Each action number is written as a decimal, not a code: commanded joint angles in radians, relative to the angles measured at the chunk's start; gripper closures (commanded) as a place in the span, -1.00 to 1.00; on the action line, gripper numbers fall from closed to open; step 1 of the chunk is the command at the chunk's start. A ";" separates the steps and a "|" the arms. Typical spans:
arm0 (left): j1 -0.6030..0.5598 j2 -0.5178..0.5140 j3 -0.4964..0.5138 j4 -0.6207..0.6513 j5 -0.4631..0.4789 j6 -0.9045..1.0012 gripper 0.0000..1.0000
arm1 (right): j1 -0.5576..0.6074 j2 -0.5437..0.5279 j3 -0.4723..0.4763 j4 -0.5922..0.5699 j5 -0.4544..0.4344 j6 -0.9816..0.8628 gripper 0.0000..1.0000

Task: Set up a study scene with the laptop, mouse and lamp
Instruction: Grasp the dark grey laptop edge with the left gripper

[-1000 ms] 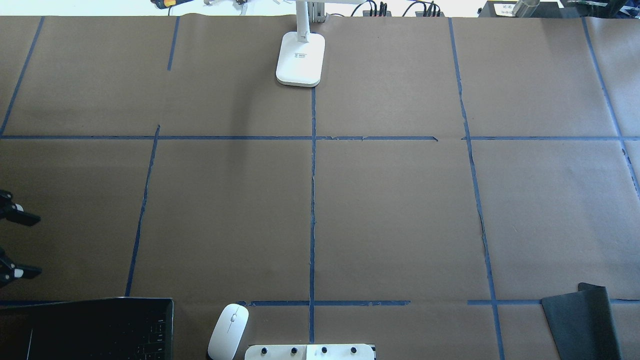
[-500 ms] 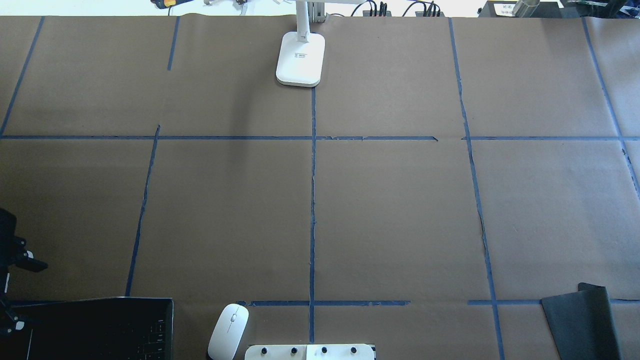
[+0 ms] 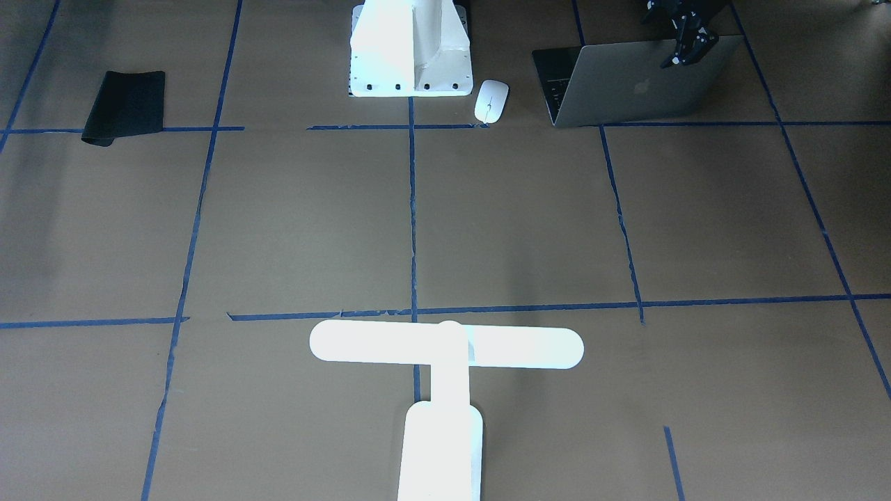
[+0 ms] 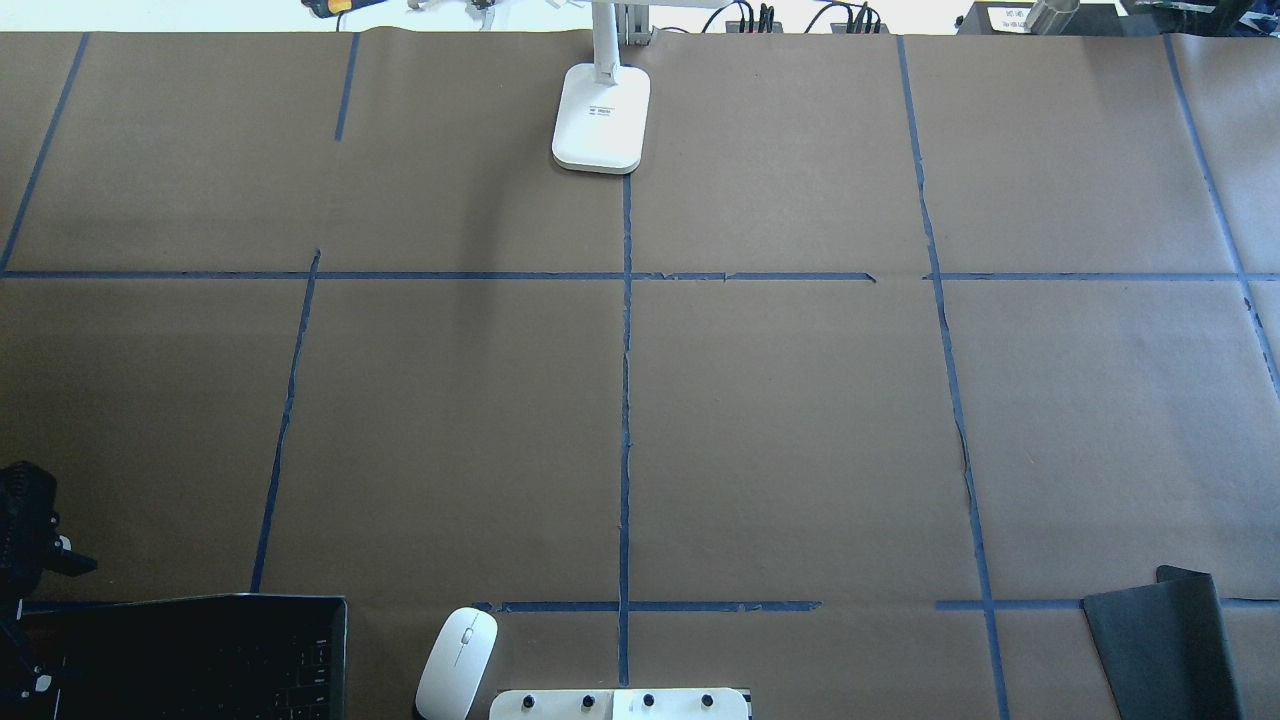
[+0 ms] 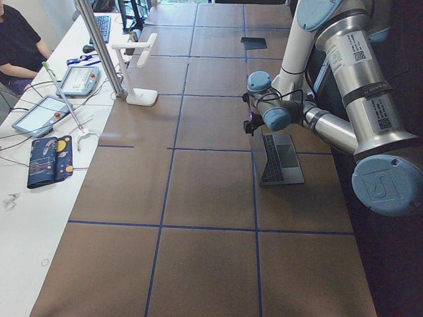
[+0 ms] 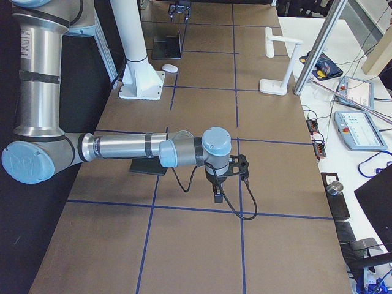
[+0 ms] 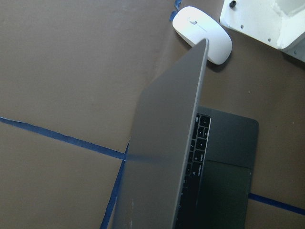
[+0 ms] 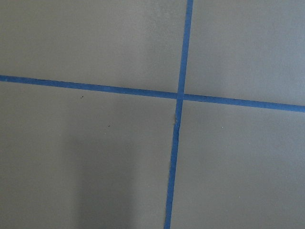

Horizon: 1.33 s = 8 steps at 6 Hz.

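Near the white pedestal (image 3: 390,62), beside the mouse (image 3: 491,101), the grey laptop (image 3: 640,90) sits open, logo outward. Left gripper (image 3: 688,49), jaws wide, has dropped astride its lid edge; right gripper (image 6: 217,191): open, empty, above bare table.

We list one table (image 4: 800,420), covered in brown paper and squared off by blue tape lines (image 4: 625,400). On it we count an open laptop (image 4: 200,655) at lower left, a white mouse (image 4: 457,662) just right of it, and a bolted white pedestal (image 4: 620,704) at bottom centre. We also count a black mat (image 4: 1160,640) at lower right and a white lamp (image 4: 600,120) at top centre.
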 commanded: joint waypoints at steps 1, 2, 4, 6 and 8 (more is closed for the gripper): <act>0.009 -0.005 0.009 0.004 0.007 0.001 -0.52 | -0.002 0.000 -0.001 -0.002 0.000 0.000 -1.00; 0.007 -0.012 0.011 0.004 0.007 0.001 -0.11 | -0.002 0.000 -0.001 -0.002 0.000 0.000 -1.00; -0.084 -0.014 0.014 0.018 0.021 0.155 0.83 | -0.002 0.000 -0.003 -0.002 0.000 0.000 -1.00; -0.146 -0.014 0.012 0.038 0.015 0.244 1.00 | -0.003 0.000 -0.003 -0.002 0.002 0.002 -1.00; -0.168 -0.048 0.006 0.039 0.010 0.248 1.00 | -0.003 0.000 -0.003 -0.002 0.002 0.002 -1.00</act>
